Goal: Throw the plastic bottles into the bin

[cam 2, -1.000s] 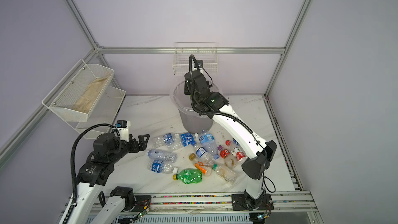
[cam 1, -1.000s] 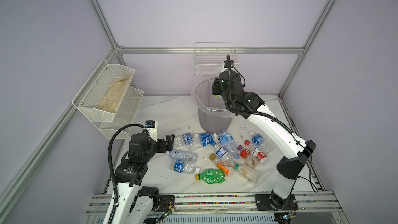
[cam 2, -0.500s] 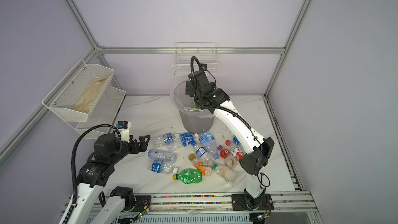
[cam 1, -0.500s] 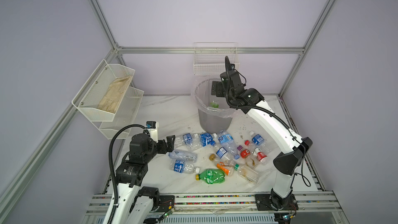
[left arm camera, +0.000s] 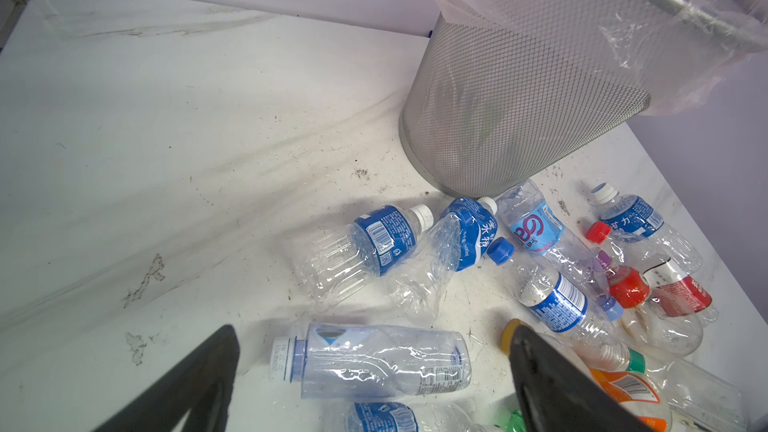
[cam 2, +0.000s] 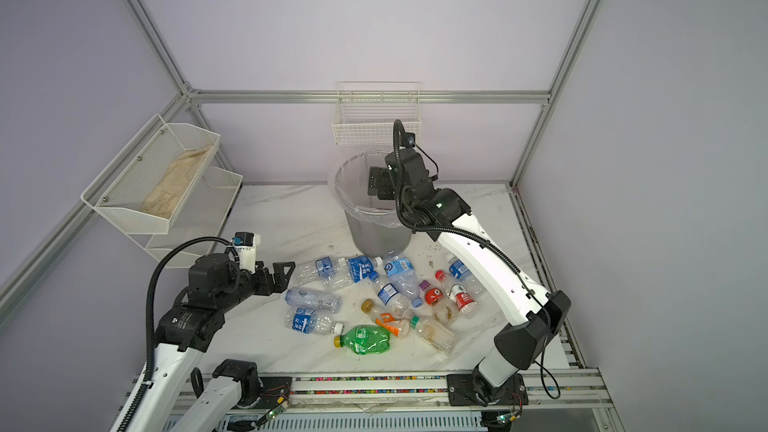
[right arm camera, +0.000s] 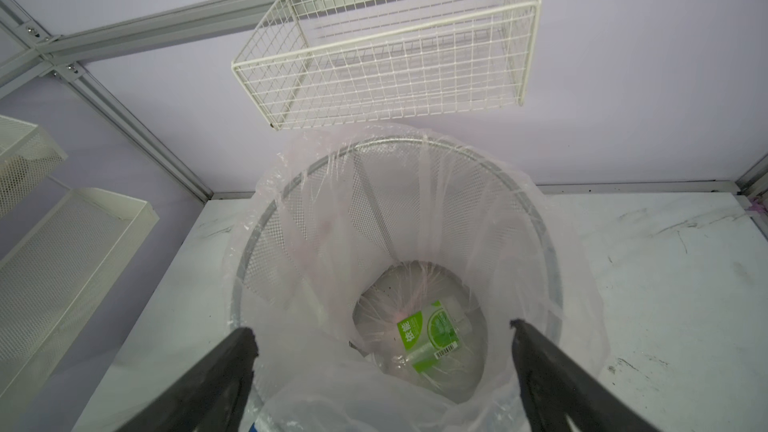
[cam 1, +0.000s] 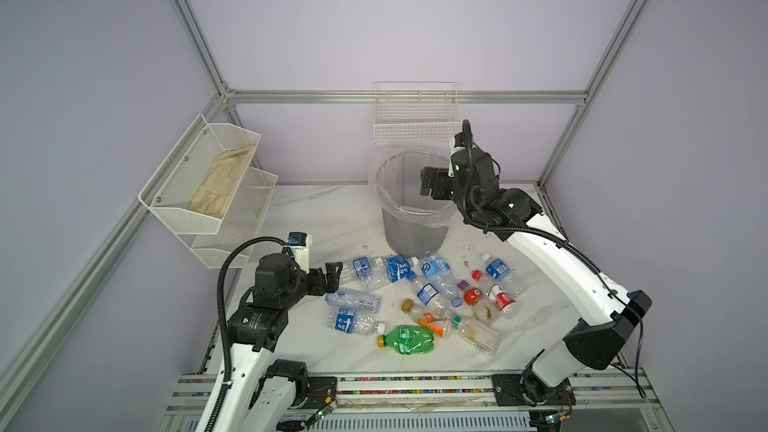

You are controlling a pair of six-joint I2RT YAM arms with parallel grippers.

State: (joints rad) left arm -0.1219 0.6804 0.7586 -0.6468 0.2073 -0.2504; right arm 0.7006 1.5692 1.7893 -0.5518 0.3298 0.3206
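The bin (cam 1: 411,234) (cam 2: 374,230), grey mesh lined with a clear bag, stands at the back of the table. My right gripper (cam 1: 426,180) (cam 2: 372,182) (right arm camera: 382,334) hangs open over its mouth, holding nothing. One lime-labelled bottle (right arm camera: 432,334) lies on the bin's bottom. Several plastic bottles (cam 1: 432,297) are scattered in front of the bin, among them a green bottle (cam 1: 409,340) (cam 2: 365,339). My left gripper (cam 1: 334,278) (cam 2: 286,274) (left arm camera: 374,332) is open at the pile's left edge, well above the table.
A white wire basket (cam 1: 415,126) (right arm camera: 386,56) hangs on the back wall right above the bin. A two-tier white mesh shelf (cam 1: 232,218) holding a cloth (cam 1: 220,184) juts from the left wall. Metal rails run along the table's front edge.
My right gripper has opened over the bin and the lime-labelled bottle has dropped inside. The right wrist has pulled back slightly to the right. The left arm has not moved.
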